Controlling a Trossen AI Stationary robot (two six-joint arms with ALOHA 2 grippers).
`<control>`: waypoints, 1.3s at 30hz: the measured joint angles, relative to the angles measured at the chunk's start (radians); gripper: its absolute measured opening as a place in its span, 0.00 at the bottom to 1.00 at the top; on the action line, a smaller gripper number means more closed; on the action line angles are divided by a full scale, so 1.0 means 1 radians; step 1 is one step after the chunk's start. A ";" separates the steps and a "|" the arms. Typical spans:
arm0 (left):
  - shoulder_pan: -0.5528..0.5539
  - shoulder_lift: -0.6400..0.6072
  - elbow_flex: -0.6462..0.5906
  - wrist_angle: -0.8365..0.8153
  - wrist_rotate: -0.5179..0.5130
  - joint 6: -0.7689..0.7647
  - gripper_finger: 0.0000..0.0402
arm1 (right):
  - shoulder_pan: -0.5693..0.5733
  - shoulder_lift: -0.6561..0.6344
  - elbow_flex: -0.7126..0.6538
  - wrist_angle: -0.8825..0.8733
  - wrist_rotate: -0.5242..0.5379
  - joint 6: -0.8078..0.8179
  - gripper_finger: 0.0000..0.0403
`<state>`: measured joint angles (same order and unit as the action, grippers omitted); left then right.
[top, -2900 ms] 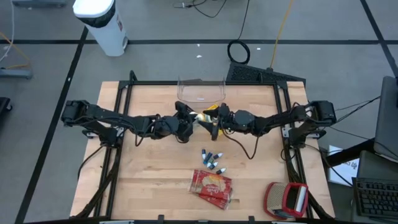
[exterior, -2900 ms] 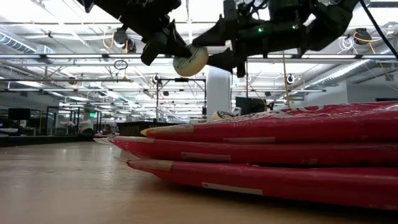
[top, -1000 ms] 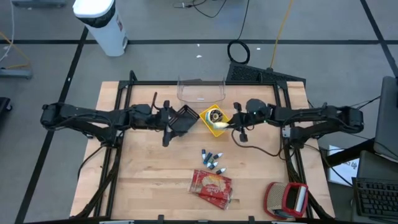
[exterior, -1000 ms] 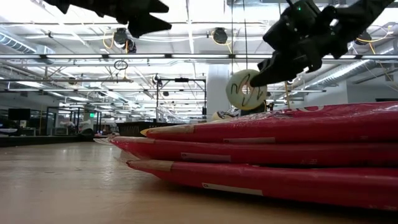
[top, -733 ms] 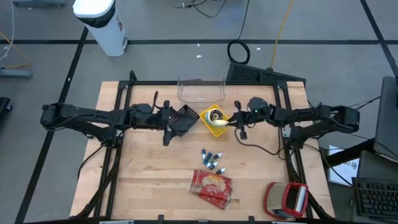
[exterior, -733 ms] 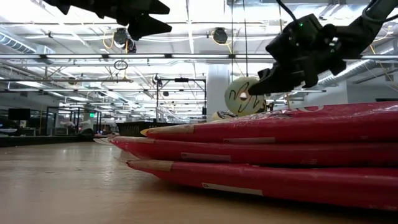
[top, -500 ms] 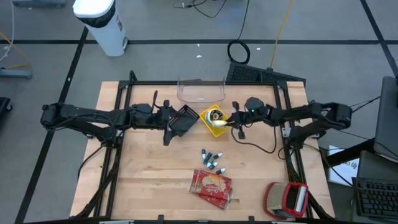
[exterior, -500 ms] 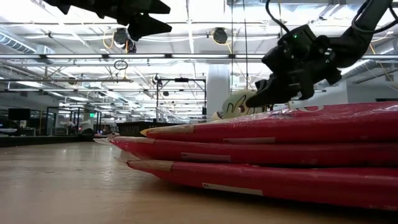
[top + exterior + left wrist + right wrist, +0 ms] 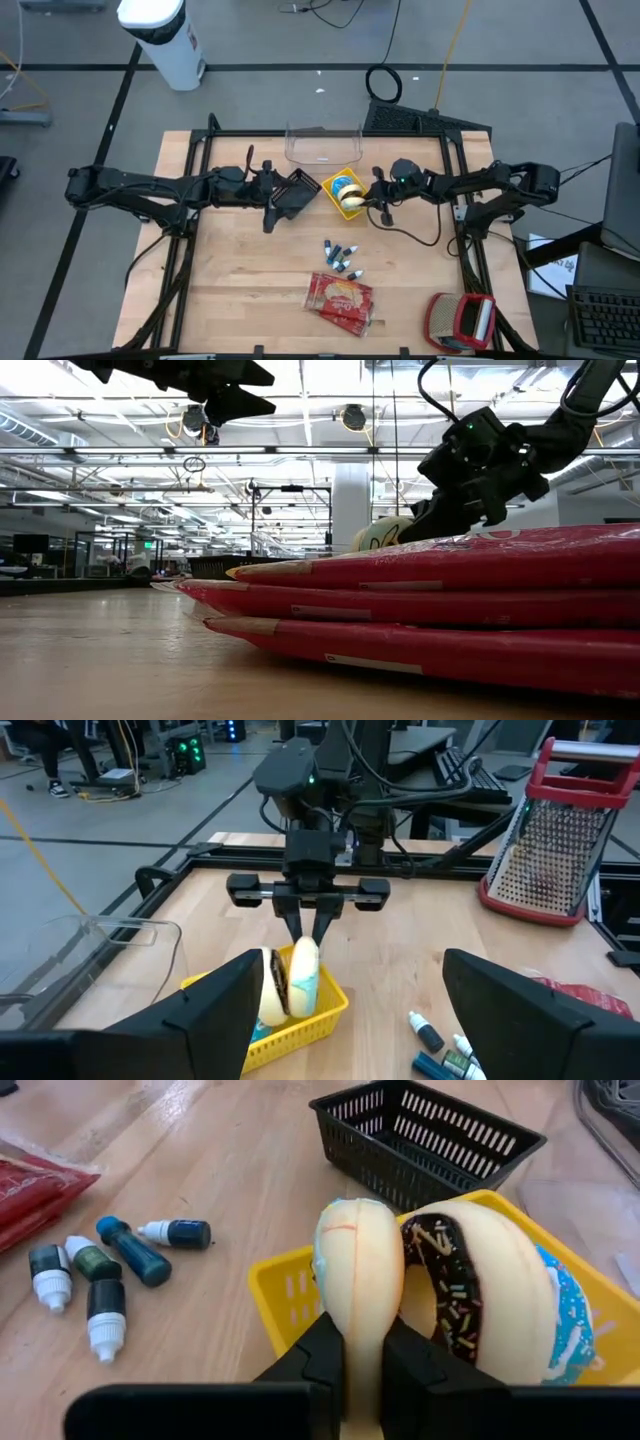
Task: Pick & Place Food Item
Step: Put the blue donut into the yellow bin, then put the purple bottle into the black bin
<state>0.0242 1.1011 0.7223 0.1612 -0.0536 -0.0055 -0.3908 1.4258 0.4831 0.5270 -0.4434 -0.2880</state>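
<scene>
Placement is the step in hand: the right hand (image 9: 362,1355) holds a pale donut (image 9: 360,1275) on edge, its fingers clamped on the upper rim, and has it down at the near wall of the yellow basket (image 9: 346,194), which sits mid-tabletop just in front of a clear tray (image 9: 323,146). A chocolate-iced donut (image 9: 475,1295) with sprinkles already stands in the basket, touching the pale one, with a blue-iced one behind it. To do this well, I judge the hand should let the pale donut settle against its neighbour before the fingers part, then lift straight up so nothing tips out. The left hand (image 9: 297,192) waits just left of the basket, fingers spread wide and empty, over a black basket (image 9: 432,1142). Small paint bottles (image 9: 341,257) lie nearer, well clear.
</scene>
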 joint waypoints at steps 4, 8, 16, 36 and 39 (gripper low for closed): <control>0.000 0.000 0.000 0.000 0.000 0.000 0.77 | 0.000 0.000 0.000 0.000 0.080 0.081 0.14; 0.000 0.000 0.000 0.000 0.000 0.004 0.78 | 0.000 0.000 0.000 0.000 0.117 0.143 0.24; 0.000 0.000 0.000 -0.003 0.000 0.008 0.77 | 0.001 -0.001 0.000 -0.001 0.177 0.304 0.43; 0.001 0.000 0.000 -0.024 0.000 0.027 0.77 | 0.014 -0.182 0.001 0.045 0.150 0.549 0.48; 0.001 0.000 0.000 -0.031 0.000 0.025 0.78 | 0.017 -0.214 0.001 0.084 0.077 0.618 0.48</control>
<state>0.0250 1.1015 0.7223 0.1298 -0.0540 0.0197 -0.3742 1.2119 0.4843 0.6111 -0.3668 0.3302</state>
